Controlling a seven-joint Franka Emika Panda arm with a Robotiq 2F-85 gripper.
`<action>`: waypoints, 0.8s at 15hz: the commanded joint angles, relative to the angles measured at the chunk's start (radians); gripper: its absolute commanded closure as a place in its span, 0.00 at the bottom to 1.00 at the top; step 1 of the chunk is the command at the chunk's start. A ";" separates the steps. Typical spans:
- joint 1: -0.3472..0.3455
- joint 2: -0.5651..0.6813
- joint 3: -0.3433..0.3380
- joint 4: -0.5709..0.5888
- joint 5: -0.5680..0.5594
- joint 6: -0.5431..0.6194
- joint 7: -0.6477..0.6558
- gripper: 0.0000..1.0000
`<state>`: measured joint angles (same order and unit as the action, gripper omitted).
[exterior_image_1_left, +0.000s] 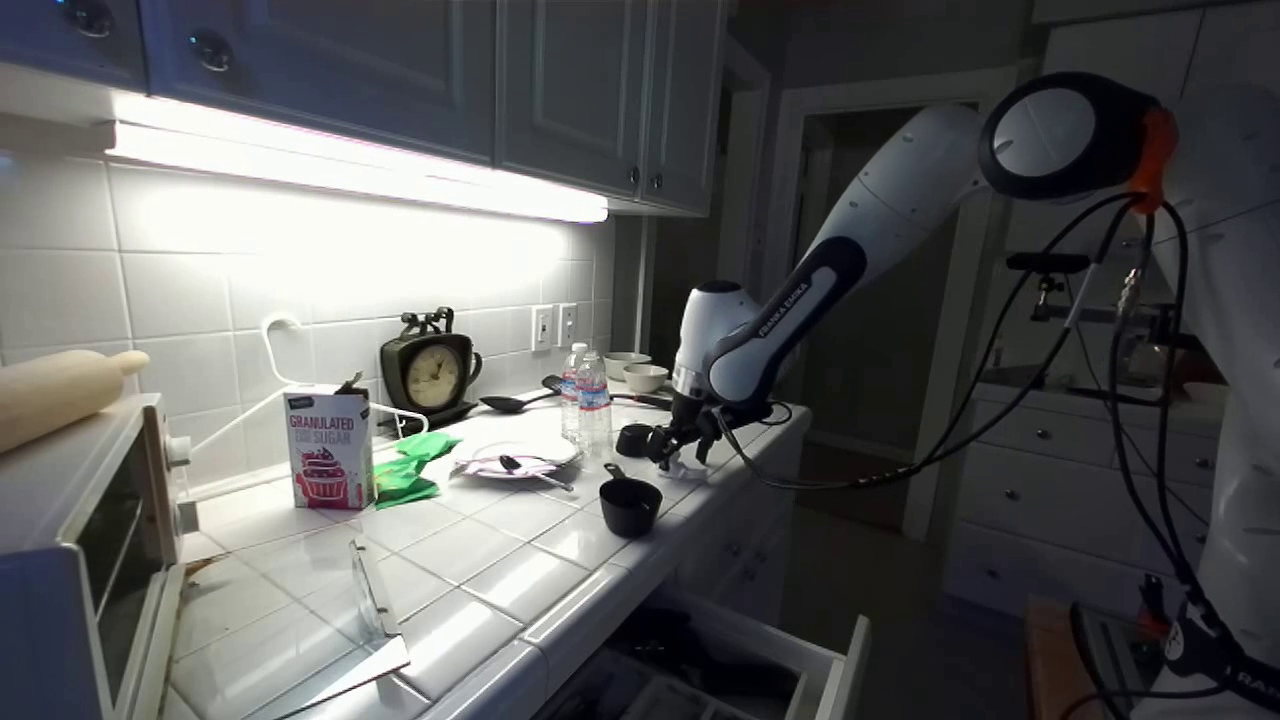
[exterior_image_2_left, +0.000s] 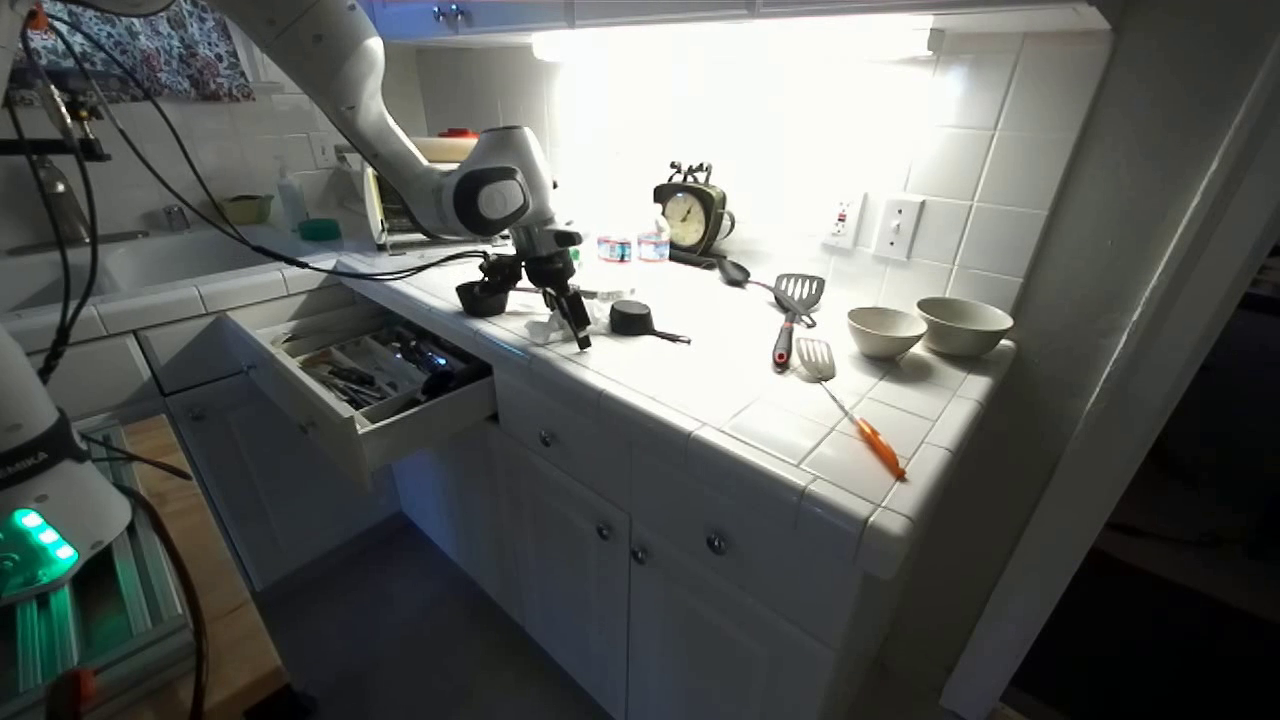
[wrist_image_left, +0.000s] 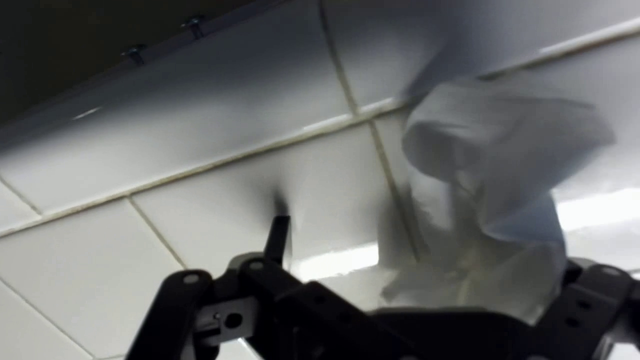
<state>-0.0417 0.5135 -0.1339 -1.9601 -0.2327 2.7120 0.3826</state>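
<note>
wrist view: my black two-fingered gripper (wrist_image_left: 427, 242) is hovering, spread wide, by a crumpled white papery sheet (wrist_image_left: 510, 185) probably needing careful centring.

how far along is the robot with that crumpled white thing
Looks done: the gripper is low over the counter, at the crumpled white piece. In hand: nothing gripped yet; the jaws stand open, the piece between them. Left, probably: closing on it and lifting.

We find the white tiled wall (exterior_image_1_left: 60, 290) brightly lit by a strip light (exterior_image_1_left: 360, 180) beneath closed cabinets (exterior_image_1_left: 330, 70). Below the tiled counter (exterior_image_2_left: 690, 370), we note a drawer (exterior_image_2_left: 430, 428) standing open; the floor (exterior_image_2_left: 400, 620) is dim and the doorway (exterior_image_1_left: 860, 350) dark.
</note>
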 joint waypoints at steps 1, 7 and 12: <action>-0.044 -0.040 0.062 -0.019 0.183 -0.007 -0.105 0.00; -0.199 -0.086 0.248 -0.020 0.526 -0.037 -0.372 0.00; -0.320 -0.104 0.334 0.021 0.710 -0.197 -0.633 0.00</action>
<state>-0.3498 0.4365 0.2191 -1.9519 0.4158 2.6184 -0.1639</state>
